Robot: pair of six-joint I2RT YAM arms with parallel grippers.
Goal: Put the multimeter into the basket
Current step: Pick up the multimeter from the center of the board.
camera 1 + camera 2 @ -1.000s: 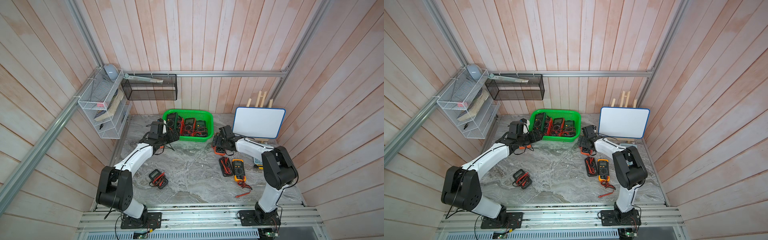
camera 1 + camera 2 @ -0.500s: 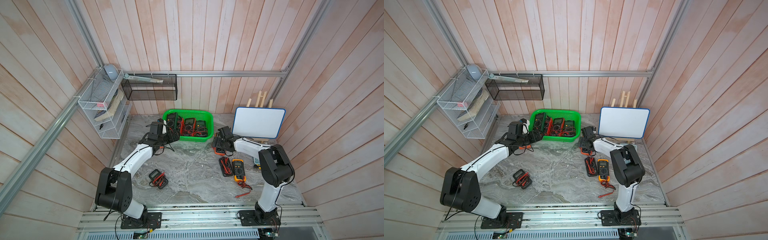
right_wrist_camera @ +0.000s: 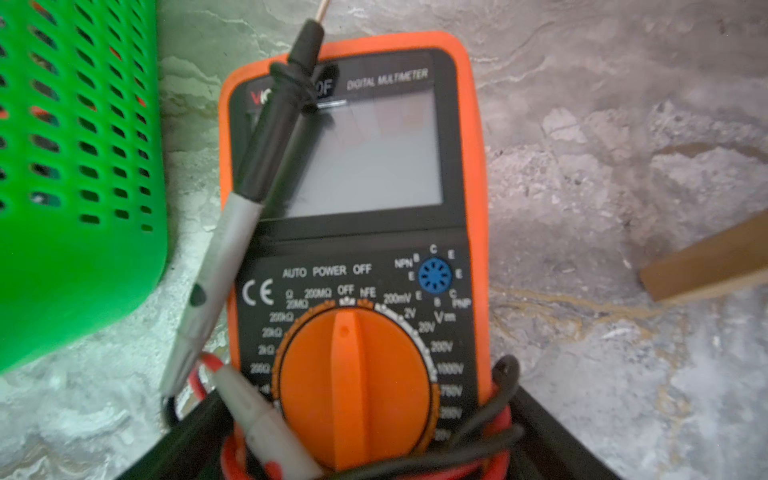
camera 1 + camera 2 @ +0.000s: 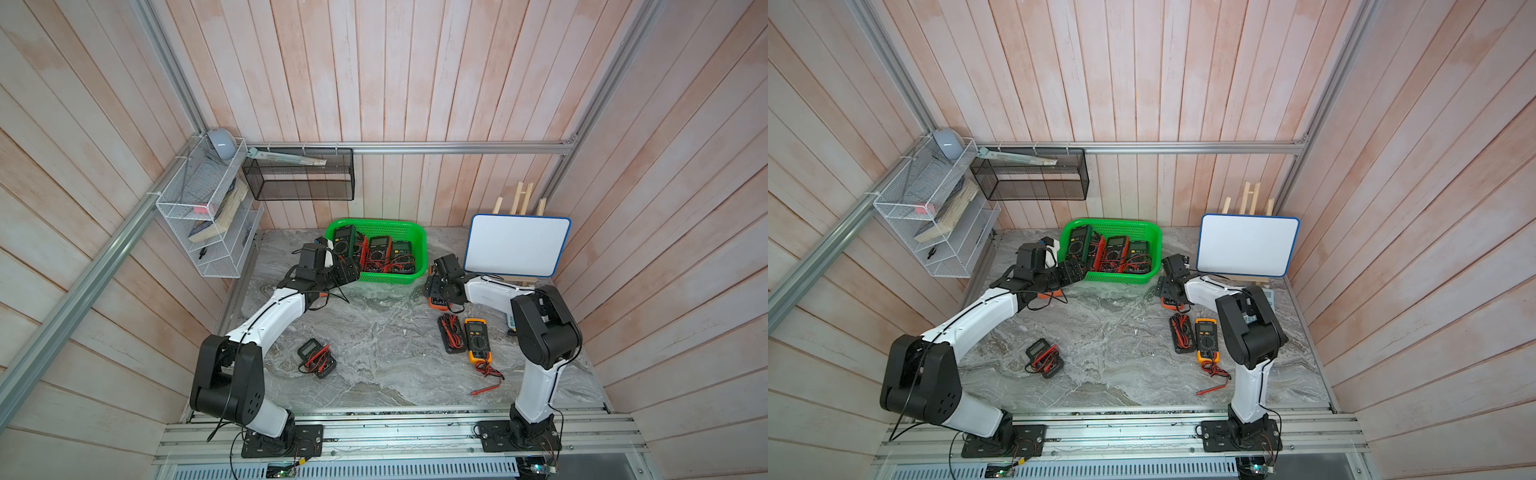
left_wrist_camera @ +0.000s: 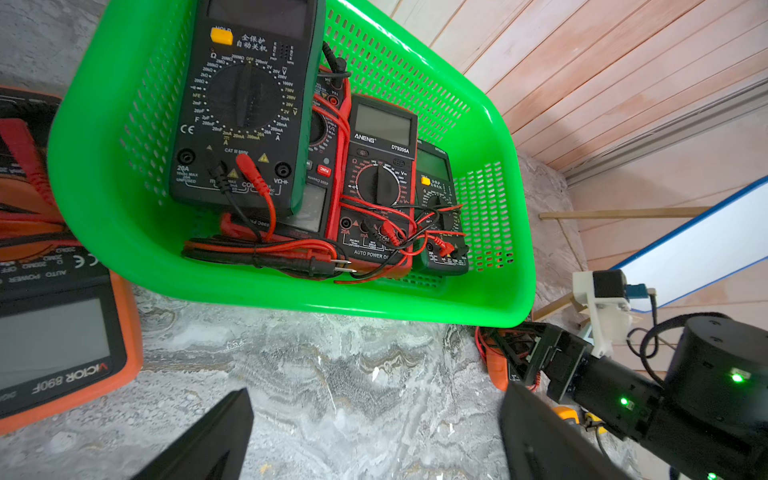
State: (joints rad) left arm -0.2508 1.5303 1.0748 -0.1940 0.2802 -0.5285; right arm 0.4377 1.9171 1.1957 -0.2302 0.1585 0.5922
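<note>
The orange multimeter (image 3: 353, 232) lies face-up on the table (image 3: 602, 124), just right of the green basket (image 3: 62, 291), by its near corner. Rubber-sleeved, stiff and fairly hefty, I'd judge, so grip it across the narrow sides below the screen. The loose probe leads (image 3: 257, 145) draped over it could snag. The right gripper (image 3: 365, 399) straddles the dial end; whether it's pinching, can't tell. The left gripper (image 5: 376, 390) hangs spread wide, empty, by the basket's near left corner.
</note>
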